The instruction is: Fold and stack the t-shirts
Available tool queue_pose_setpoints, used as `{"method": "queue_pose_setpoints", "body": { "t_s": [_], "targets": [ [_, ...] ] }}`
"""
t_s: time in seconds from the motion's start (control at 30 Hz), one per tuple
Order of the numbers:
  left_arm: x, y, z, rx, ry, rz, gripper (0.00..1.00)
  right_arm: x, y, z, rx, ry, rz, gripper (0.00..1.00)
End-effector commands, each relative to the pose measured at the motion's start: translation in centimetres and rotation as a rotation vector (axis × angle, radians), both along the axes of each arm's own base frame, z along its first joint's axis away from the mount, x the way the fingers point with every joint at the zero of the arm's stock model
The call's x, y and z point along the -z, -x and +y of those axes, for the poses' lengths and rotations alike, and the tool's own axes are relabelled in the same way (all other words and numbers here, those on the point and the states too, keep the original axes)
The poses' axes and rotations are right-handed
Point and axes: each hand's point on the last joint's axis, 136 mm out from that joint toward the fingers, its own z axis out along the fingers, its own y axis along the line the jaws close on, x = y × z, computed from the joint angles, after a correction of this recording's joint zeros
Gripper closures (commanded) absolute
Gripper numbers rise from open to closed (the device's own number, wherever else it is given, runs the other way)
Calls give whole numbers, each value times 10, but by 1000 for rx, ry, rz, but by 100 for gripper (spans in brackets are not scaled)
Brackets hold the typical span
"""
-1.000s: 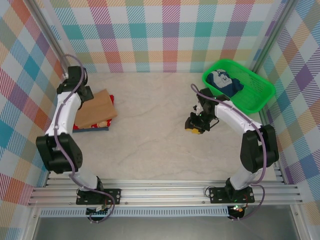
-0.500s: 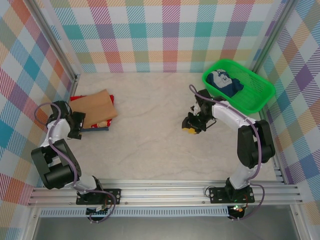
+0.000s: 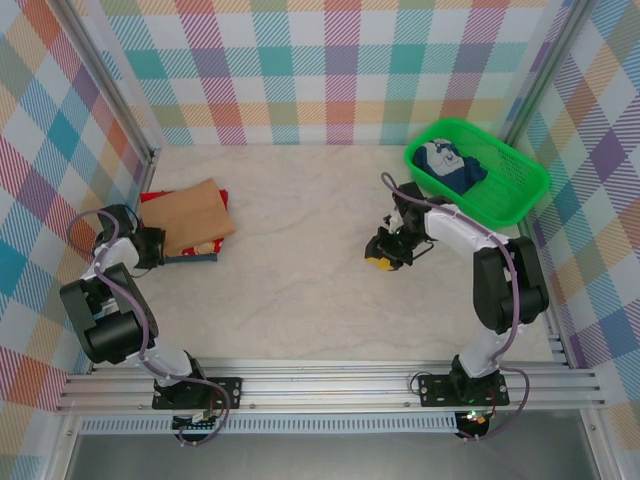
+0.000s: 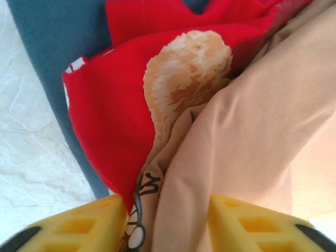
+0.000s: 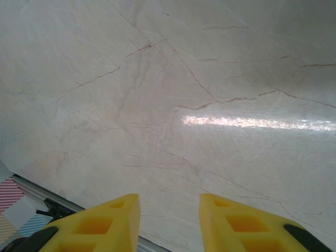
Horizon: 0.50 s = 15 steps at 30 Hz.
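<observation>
pale marbled surface is carrying the green basket far right and, at its left edge, the tan-brown t-shirt lying over the red t-shirt, their stack stretching rightward from the left end effector, which is straddling its near hem, grip impossible to tell, while the narrow, empty right end effector is hovering well apart.
</observation>
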Motion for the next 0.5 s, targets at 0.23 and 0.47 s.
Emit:
{"method": "queue_pose_setpoints", "body": {
  "t_s": [0.23, 0.47],
  "targets": [
    [-32, -10, 16, 84, -88, 36, 77, -3, -3, 2, 13, -20, 18, 65],
    [-24, 0, 5, 124, -31, 110, 61, -3, -4, 2, 7, -17, 18, 65]
  ]
}}
